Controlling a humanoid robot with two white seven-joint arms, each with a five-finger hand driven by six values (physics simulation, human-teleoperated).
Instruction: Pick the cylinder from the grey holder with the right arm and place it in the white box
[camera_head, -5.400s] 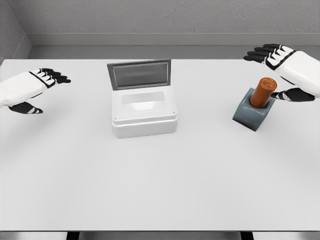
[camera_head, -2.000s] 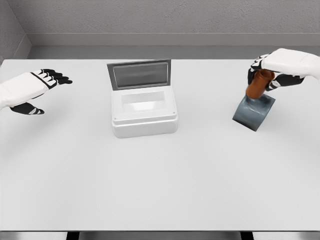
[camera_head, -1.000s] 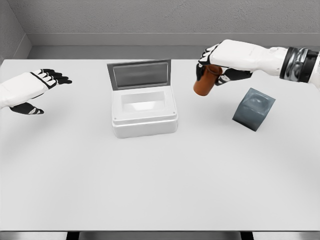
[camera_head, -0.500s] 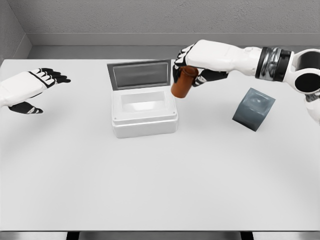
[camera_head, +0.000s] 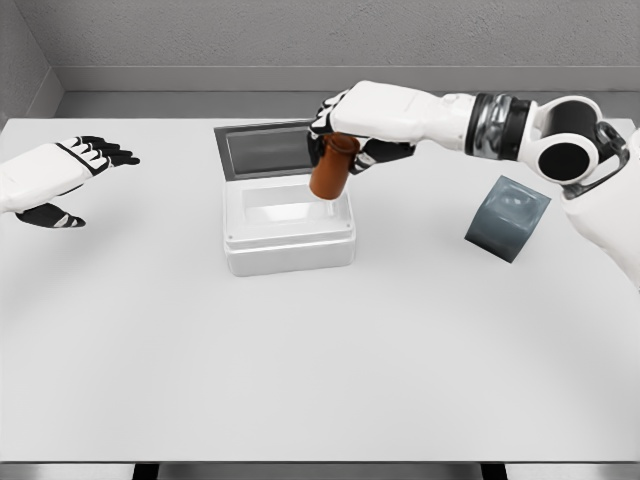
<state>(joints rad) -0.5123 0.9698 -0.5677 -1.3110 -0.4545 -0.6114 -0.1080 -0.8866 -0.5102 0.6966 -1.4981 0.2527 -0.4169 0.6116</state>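
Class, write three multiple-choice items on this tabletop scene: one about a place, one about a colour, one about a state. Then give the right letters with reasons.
1. Where is the cylinder?
A. in the grey holder
B. in the right hand, above the white box
C. lying on the table

2. What colour is the cylinder?
A. reddish brown
B. blue
C. green

3. How is the lid of the white box?
A. shut
B. taken off
C. raised at the back

Answers:
1 B, the right hand grips it over the box's right side.
2 A, it shows reddish brown against the white.
3 C, the lid stands up behind the opening. The grey holder stands empty.
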